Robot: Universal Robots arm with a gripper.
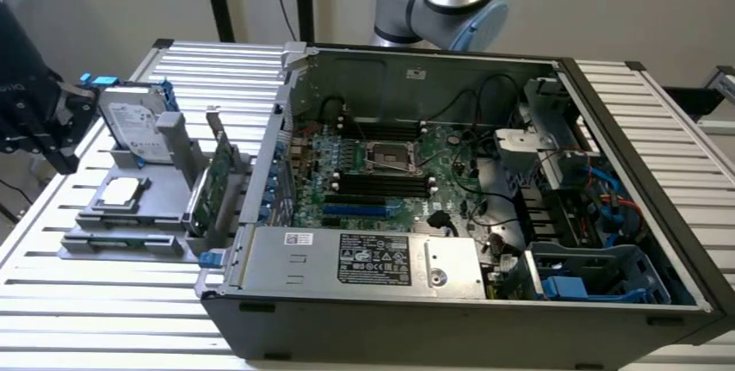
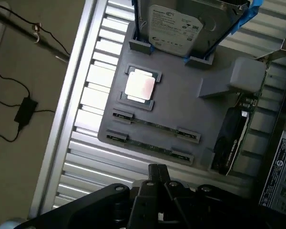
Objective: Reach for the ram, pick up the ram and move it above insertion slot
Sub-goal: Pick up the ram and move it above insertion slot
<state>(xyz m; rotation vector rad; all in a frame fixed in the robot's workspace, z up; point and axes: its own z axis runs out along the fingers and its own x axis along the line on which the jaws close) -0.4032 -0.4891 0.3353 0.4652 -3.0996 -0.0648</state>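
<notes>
Gripper [image 2: 158, 168] hangs above the slatted metal table [image 1: 103, 319], at the edge of the grey holder [image 2: 181, 102] on the exterior view's left, well apart from the open computer case [image 1: 460, 302]. Fingers lie closed together with nothing between them.

Ram [image 2: 148, 145] sits on edge in the holder's outermost clip slot, the slot nearest the fingertips, and is not touched. A second stick [image 2: 155, 125] of the same kind lies parallel just beside it, one slot further in.

Other holder contents: a silver processor [image 2: 140, 86] lies flat in its recess beyond the two sticks. A hard drive [image 2: 174, 24] stands tilted in blue-edged brackets at the far end. An expansion card [image 2: 233, 138] stands on edge at the side nearest the case.

The case lies on its side, panel off, motherboard exposed. Black memory slots [image 1: 385, 183] run beside the processor socket [image 1: 388, 156].
</notes>
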